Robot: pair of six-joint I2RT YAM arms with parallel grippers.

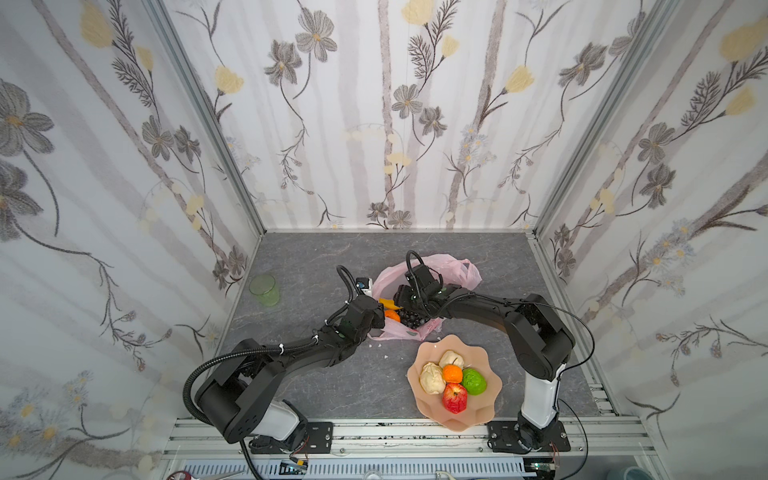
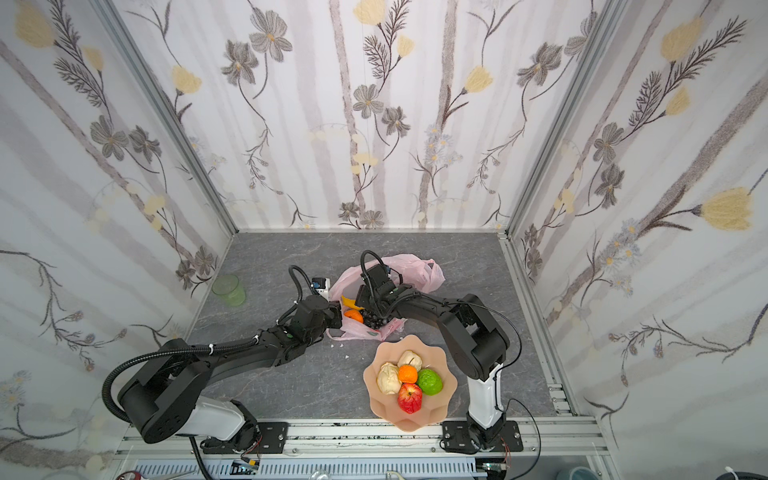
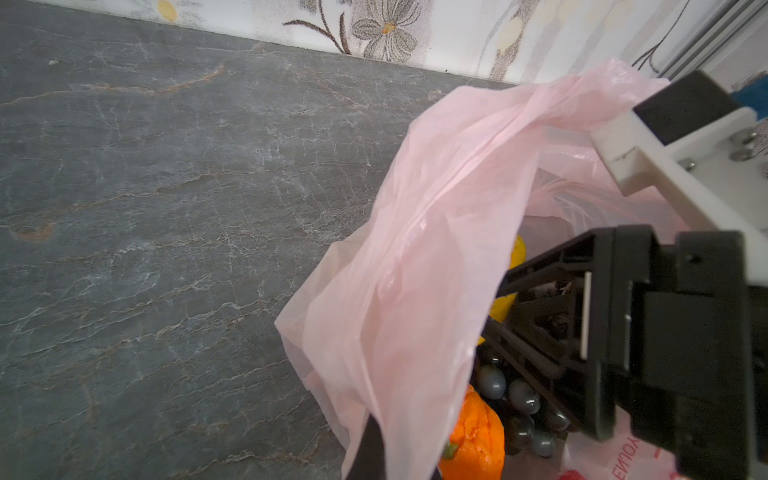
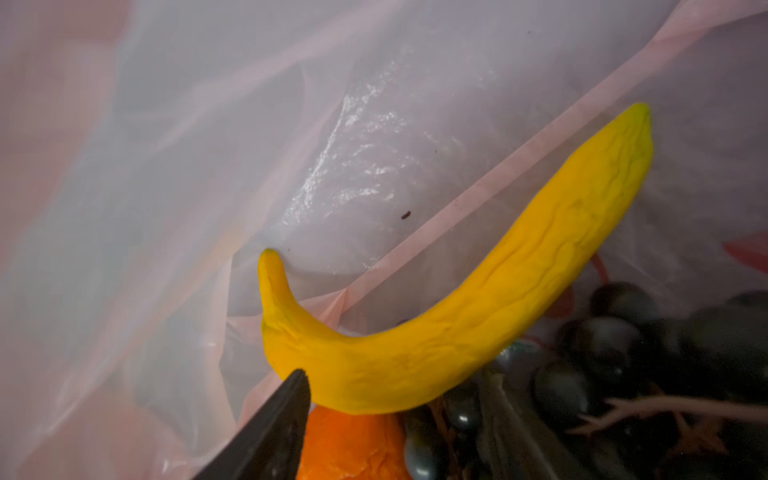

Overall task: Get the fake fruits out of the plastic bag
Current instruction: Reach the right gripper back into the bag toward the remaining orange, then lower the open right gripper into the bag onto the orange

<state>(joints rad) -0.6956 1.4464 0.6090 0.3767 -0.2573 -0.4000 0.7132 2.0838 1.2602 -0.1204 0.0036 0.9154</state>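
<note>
Qty 1 each: plastic bag (image 1: 446, 266), banana (image 4: 478, 324), grape bunch (image 1: 411, 319), red apple (image 1: 454, 397), green bumpy fruit (image 1: 474, 381), plate (image 1: 457, 424), green cup (image 1: 264, 289).
Qty 2: orange; bagged orange (image 1: 392, 316), plated orange (image 1: 452, 373).
Qty 2: pear; rear pear (image 1: 451, 358), front pear (image 1: 432, 377).
Fruit total: 8; 3 in bag, 5 on plate.

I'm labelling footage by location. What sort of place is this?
Likely a robot test booth, not a real room: flowered wallpaper panels in aluminium framing, a left arm and right arm bolted to a front rail, toy fruits on a plate.
</note>
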